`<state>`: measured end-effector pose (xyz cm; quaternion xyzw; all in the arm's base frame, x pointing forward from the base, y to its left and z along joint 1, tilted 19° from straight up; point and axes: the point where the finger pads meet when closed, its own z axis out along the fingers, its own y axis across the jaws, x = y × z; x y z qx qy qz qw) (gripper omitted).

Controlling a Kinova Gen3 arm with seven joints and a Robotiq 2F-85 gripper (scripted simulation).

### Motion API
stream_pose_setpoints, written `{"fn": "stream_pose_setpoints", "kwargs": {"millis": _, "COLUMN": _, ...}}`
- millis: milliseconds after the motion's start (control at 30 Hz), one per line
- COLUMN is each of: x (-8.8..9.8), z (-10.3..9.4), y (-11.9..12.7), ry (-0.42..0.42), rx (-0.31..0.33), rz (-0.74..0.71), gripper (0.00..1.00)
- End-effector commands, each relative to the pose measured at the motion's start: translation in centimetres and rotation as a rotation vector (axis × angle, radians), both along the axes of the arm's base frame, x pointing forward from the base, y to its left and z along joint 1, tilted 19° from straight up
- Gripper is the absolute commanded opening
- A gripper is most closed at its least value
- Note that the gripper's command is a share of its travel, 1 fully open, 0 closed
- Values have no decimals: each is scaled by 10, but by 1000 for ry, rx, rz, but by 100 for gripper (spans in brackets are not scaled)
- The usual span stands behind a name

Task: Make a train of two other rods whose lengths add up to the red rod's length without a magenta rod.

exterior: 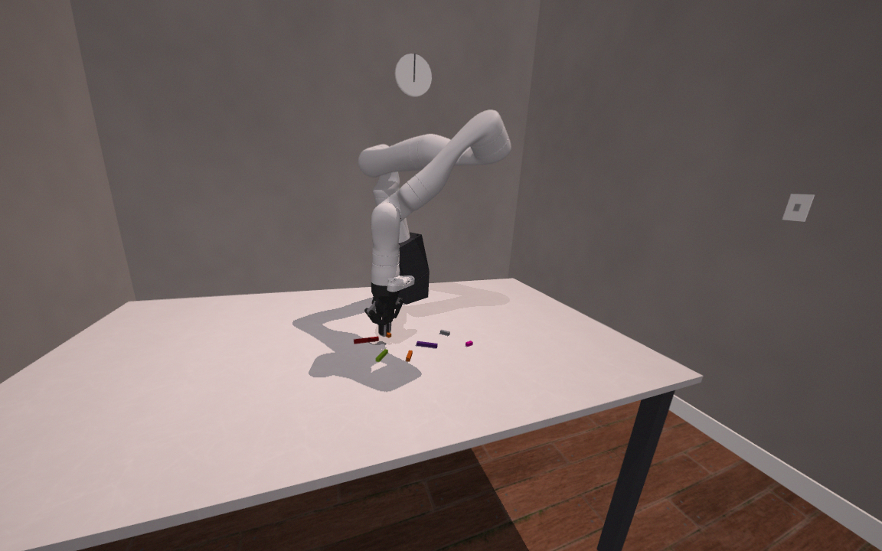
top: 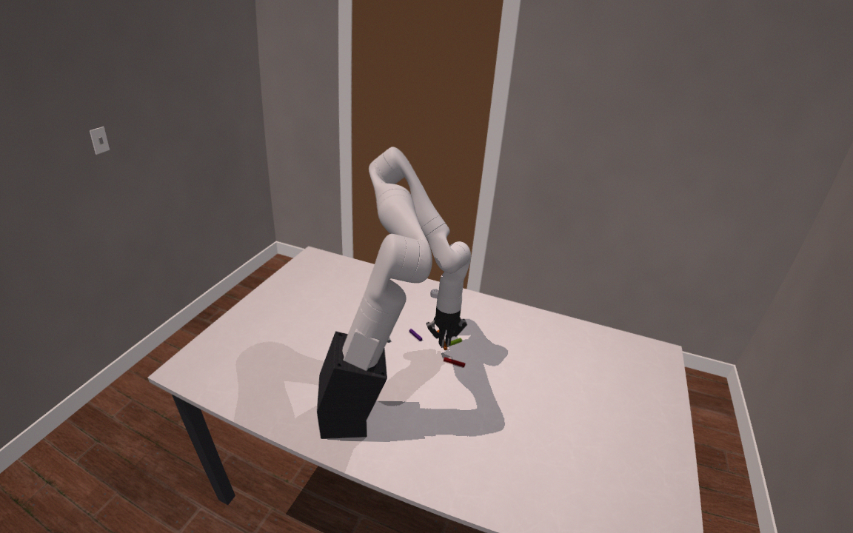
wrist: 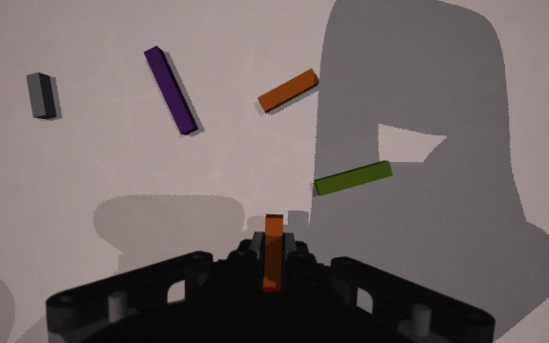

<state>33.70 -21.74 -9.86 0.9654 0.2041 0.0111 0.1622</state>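
Plain grey walls (top: 118,265) close in the room, edged by a white skirting board (top: 118,361) above a floor (top: 85,477) of dark reddish-brown wooden boards. A brown door (top: 424,99) in a white frame stands in the far wall. A white switch plate (top: 98,139) hangs on one wall and a round white clock (exterior: 413,73) on another. The pale surface (exterior: 156,411) rests on dark legs (exterior: 632,472) and carries soft grey shadows.

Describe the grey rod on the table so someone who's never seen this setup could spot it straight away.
Start at the white arm's black end effector over the table and follow the scattered rods away from the red rod, past the purple rod. The grey rod lies just beyond it, before the magenta rod: short, stubby, and the only colourless one.
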Motion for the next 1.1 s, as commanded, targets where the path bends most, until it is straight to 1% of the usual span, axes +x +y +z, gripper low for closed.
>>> {"fn": "stream_pose_setpoints", "kwargs": {"millis": 0, "x": 5, "z": 19, "y": 9, "ry": -17, "rx": 4, "rz": 3, "gripper": 5}}
{"fn": "stream_pose_setpoints", "kwargs": {"millis": 200, "x": 1, "z": 51, "y": 19, "ry": -17, "rx": 4, "rz": 3, "gripper": 5}}
{"fn": "stream_pose_setpoints", "kwargs": {"millis": 367, "x": 0, "z": 64, "y": 23, "ry": -17, "rx": 4, "rz": 3, "gripper": 5}}
{"fn": "stream_pose_setpoints", "kwargs": {"millis": 833, "x": 0, "z": 66, "y": 24, "ry": -16, "rx": 4, "rz": 4, "gripper": 5}}
{"fn": "stream_pose_setpoints", "kwargs": {"millis": 967, "x": 3, "z": 63, "y": 32, "ry": -11, "rx": 6, "rz": 10, "gripper": 5}}
{"fn": "stream_pose_setpoints", "kwargs": {"millis": 1033, "x": 3, "z": 63, "y": 32, "ry": -11, "rx": 6, "rz": 10, "gripper": 5}}
{"fn": "stream_pose_setpoints", "kwargs": {"millis": 1067, "x": 5, "z": 61, "y": 37, "ry": -8, "rx": 7, "rz": 14, "gripper": 5}}
